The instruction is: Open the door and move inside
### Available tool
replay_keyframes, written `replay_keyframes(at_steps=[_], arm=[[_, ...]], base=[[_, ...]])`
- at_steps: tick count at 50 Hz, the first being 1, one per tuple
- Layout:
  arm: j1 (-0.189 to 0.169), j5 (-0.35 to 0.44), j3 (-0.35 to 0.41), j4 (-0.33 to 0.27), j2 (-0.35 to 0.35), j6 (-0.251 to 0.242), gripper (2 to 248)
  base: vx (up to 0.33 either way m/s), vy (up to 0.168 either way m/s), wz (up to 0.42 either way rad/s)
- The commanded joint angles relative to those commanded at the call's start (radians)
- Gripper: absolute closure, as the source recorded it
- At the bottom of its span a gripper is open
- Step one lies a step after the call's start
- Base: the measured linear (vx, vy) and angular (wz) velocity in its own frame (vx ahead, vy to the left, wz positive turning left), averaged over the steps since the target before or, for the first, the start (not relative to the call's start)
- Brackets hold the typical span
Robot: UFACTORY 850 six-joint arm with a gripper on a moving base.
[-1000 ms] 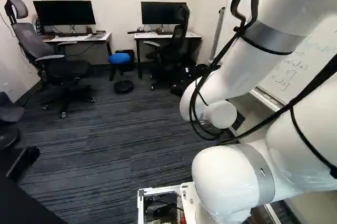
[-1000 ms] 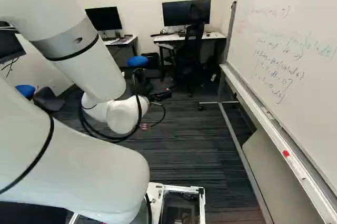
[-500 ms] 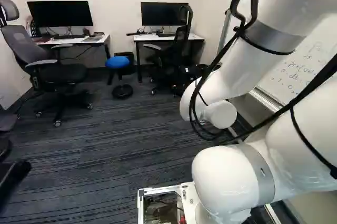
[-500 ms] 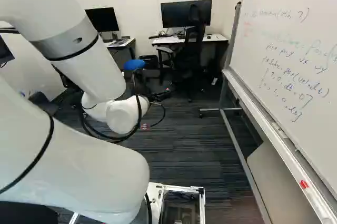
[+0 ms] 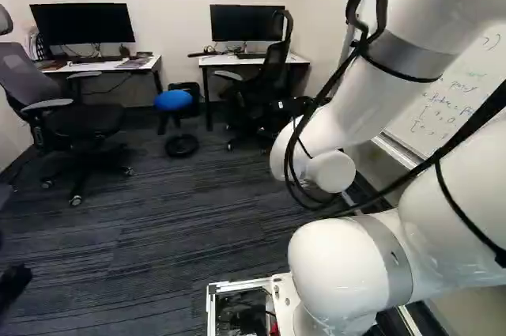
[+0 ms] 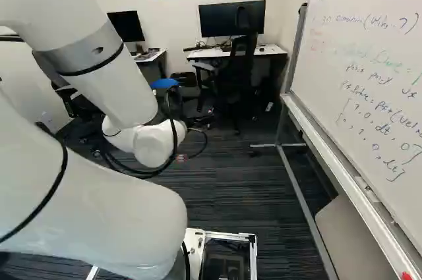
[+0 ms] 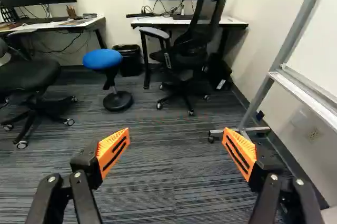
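Striped carpet (image 7: 158, 166) beneath spread, orange-padded gripper (image 5: 292, 106)

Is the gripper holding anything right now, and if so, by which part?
Nothing is held: in the wrist view the gripper stands open, its orange pads wide apart, with only carpet showing beyond the gap.

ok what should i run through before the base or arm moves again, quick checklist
1. Hand open: ok, orange pads wide apart.
2. Nothing between the pads: ok.
3. Door in sight ahead: not ok, none shows.
4. Blue stool away from the hand: ok, it stands back near the desks.
5. Enough room beside the whiteboard stand: cannot tell, the gap is hard to judge.
6. Space behind the base: cannot tell, out of view.
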Motion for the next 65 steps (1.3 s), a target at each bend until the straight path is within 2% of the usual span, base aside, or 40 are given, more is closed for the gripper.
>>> replay_keyframes(at_steps=[51,65], arm=[[0.000,0.000,0.000,0.000,0.000,0.000,3],[0.000,0.000,0.000,0.000,0.000,0.000,3]], base=[[0.224,0.002,-0.021],[0.080,-0.001,-0.008]])
